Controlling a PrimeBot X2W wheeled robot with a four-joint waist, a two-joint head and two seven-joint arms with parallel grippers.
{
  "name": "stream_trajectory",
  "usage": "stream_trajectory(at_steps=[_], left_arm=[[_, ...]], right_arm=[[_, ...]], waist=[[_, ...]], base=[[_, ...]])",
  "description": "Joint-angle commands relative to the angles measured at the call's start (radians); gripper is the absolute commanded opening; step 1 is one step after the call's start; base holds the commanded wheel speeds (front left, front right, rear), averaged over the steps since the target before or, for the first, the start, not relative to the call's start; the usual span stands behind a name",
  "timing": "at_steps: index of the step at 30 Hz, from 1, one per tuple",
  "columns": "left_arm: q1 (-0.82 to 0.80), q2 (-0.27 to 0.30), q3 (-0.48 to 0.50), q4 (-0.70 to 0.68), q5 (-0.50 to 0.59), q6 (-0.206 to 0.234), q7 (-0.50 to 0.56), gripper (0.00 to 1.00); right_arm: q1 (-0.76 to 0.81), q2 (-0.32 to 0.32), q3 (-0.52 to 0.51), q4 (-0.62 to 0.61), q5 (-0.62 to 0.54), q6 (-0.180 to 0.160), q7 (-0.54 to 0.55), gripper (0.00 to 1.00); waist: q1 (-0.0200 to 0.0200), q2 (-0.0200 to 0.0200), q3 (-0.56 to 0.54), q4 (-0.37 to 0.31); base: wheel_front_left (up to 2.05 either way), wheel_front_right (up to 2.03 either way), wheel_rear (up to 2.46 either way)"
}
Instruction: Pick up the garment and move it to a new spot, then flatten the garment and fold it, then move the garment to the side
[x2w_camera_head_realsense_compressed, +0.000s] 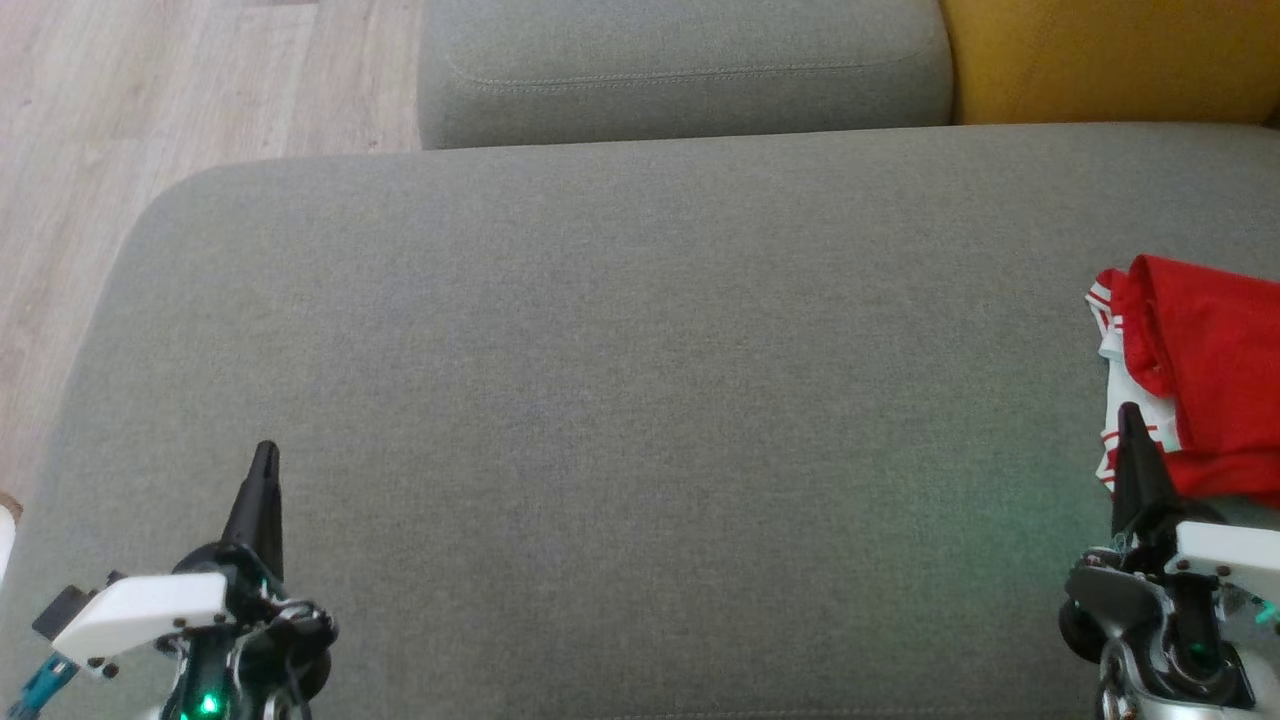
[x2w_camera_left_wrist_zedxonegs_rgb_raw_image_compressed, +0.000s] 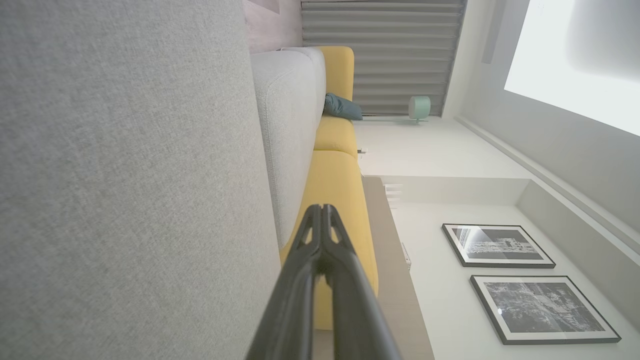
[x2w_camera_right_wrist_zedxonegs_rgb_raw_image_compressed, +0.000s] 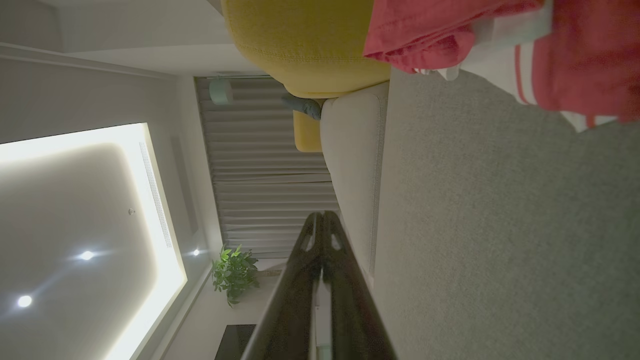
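The red-and-white garment lies folded at three o'clock on the grey sofa cushion. At five o'clock the right tool points up near its white edge, fingers pressed together on nothing. Over at seven o'clock, the left tool is pressed together and empty too, well apart from the cloth.

Left pincer, right pincer — both closed (tips together).

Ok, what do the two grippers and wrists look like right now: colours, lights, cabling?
The left gripper and right gripper each have long black fingers tapering to a point, with small cut-outs near the tips. Behind each sits a flat white block with dark screws on a black-and-grey wrist with a green light. A teal connector shows beside the left wrist.
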Motion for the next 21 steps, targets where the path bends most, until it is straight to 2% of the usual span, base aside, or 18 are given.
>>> stream_trajectory(at_steps=[1, 21], left_arm=[[-0.059, 0.009, 0.035, -0.038, -0.004, -0.007, 0.008, 0.0], [-0.059, 0.009, 0.035, -0.038, -0.004, -0.007, 0.008, 0.0]], right_arm=[[-0.021, -0.005, 0.021, -0.04, 0.007, 0.007, 0.006, 0.0], [-0.021, -0.005, 0.021, -0.04, 0.007, 0.007, 0.006, 0.0]], waist=[[0.0, 0.0, 0.0, 0.0], [0.0, 0.0, 0.0, 0.0]], base=[[0.0, 0.0, 0.0], [0.0, 0.0, 0.0]])
